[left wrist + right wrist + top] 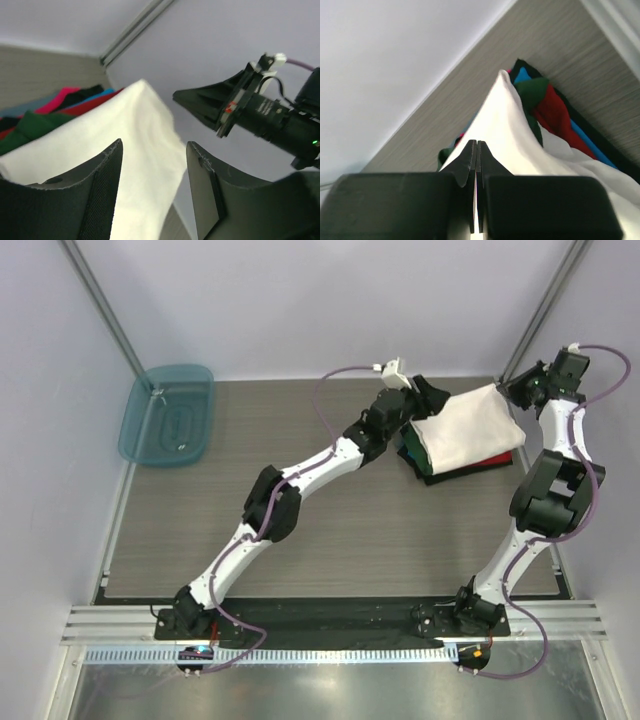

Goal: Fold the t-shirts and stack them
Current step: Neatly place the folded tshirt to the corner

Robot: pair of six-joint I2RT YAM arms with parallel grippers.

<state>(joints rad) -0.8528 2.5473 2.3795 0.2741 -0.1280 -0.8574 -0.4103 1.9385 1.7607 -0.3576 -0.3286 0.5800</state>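
A white t-shirt (465,428) lies draped over a stack of folded shirts (470,466), red, dark and blue, at the table's far right. My right gripper (512,390) is shut and empty near the white shirt's far right corner; the right wrist view shows the jaws (477,142) empty, with white cloth (505,125) and green, red (555,112) and blue folds beyond. My left gripper (425,400) is open at the stack's far left edge. In the left wrist view its fingers (155,145) stand wide apart with the white cloth (135,130) just beyond them.
A teal plastic tub (168,412) sits at the table's far left corner. The enclosure walls and a metal post (545,305) stand close behind the stack. The right gripper also shows in the left wrist view (240,105).
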